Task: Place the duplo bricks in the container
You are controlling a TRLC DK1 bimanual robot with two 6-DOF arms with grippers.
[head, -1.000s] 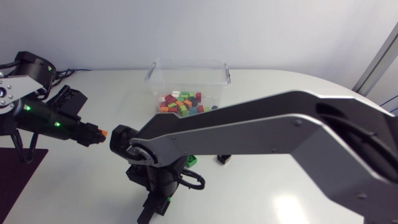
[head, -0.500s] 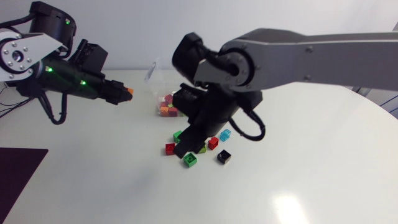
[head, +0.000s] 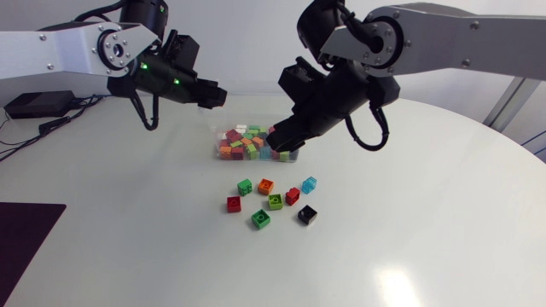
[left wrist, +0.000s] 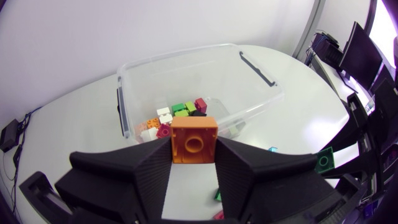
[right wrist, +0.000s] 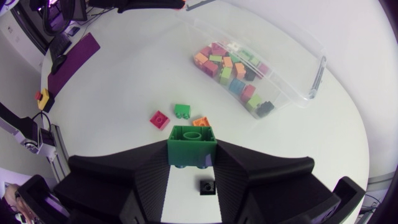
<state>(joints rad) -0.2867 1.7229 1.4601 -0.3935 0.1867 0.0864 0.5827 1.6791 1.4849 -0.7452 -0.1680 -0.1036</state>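
Since each tool is loaded, the step in hand is judged to be the drop into the container (left wrist: 180, 57), and it calls for care in placing rather than in gripping. The left tool (left wrist: 194, 157) is pinching an orange brick (left wrist: 194, 140) from both sides, just short of the container's rim. The right tool (right wrist: 191, 160) is pinching a green brick (right wrist: 191, 145) likewise, at the container's opposite side. Recommended: bring each brick fully inside the rim before opening the tool, and release low so it does not bounce off the stored bricks (head: 247, 141). Let one arm go at a time, as both are close to the container. Only the wrist views confirm the two grips; from overhead the held bricks cannot be made out. Only the head view shows the full remainder: eight loose bricks (head: 273, 201) on the worktop (head: 128, 239) near the container, of which each wrist view catches only a few.
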